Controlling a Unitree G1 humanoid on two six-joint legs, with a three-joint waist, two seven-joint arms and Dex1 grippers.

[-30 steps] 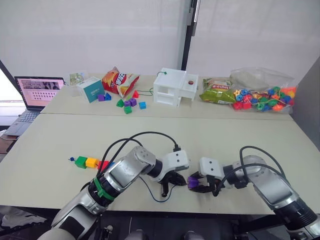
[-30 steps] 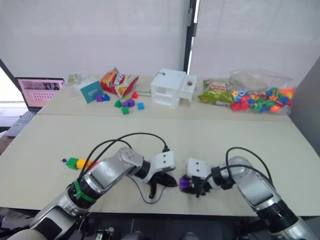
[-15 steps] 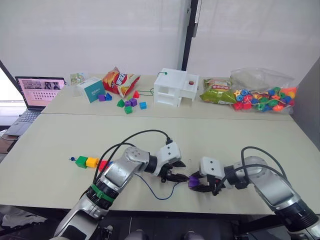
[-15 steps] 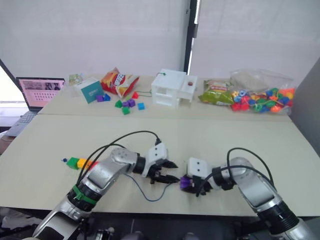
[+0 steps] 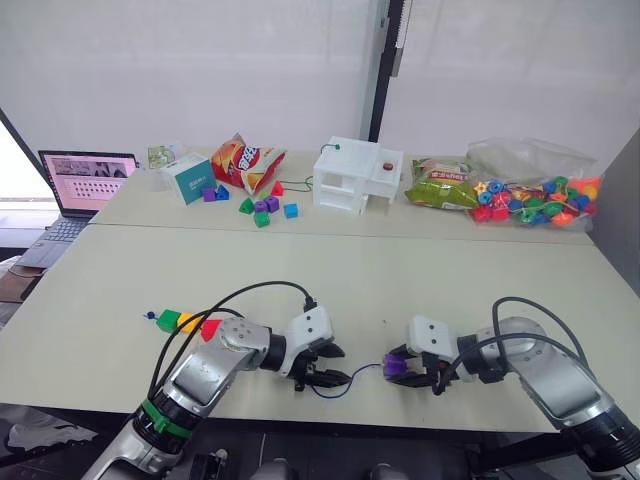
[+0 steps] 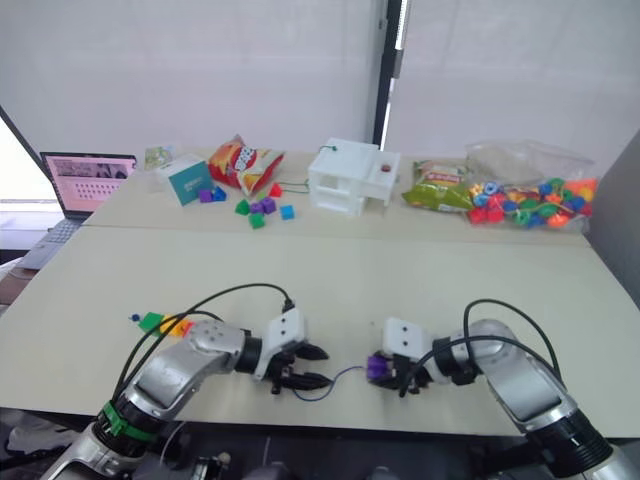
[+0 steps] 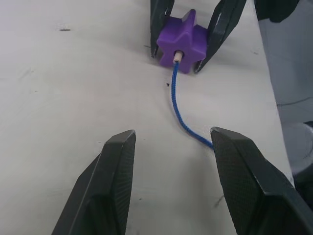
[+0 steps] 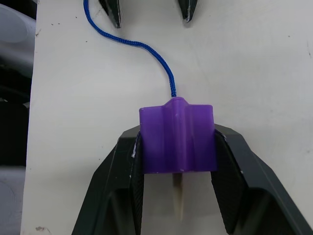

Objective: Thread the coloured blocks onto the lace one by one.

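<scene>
Near the front edge of the table (image 5: 420, 260), the right gripper (image 5: 400, 366) is clenched on the purple block (image 5: 396, 366), one black finger pressed to each side of it. The lace (image 5: 345, 381) runs through the block's hole. Its pale stiff tip (image 8: 178, 201) sticks out on the side facing the right wrist, between the two fingers (image 8: 120, 186). The blue cord leaves the opposite face and heads toward the left gripper (image 5: 322, 366). So the threaded stretch lies roughly along the line between the two grippers, flat on the tabletop.

The left gripper sits just across from the block with its jaws released and partly open, holding nothing. The cord passes close by one of its fingertips (image 7: 230, 161), dips in a shallow loop toward the table's front edge, then goes out of sight under the left arm.

Off to the robot's left, well apart from the grippers, a short row of green, yellow and red blocks (image 5: 187, 322) lies on the table with a small blue bit at its far end.

At the back of the table stand a laptop (image 5: 82, 183), a teal box (image 5: 188, 178), a red snack bag (image 5: 243, 160), a cluster of small blocks (image 5: 262, 204), a white toy house (image 5: 356, 177), a green snack bag (image 5: 440, 190) and a clear bag of bright beads (image 5: 535, 192). None of this stands between the grippers.
</scene>
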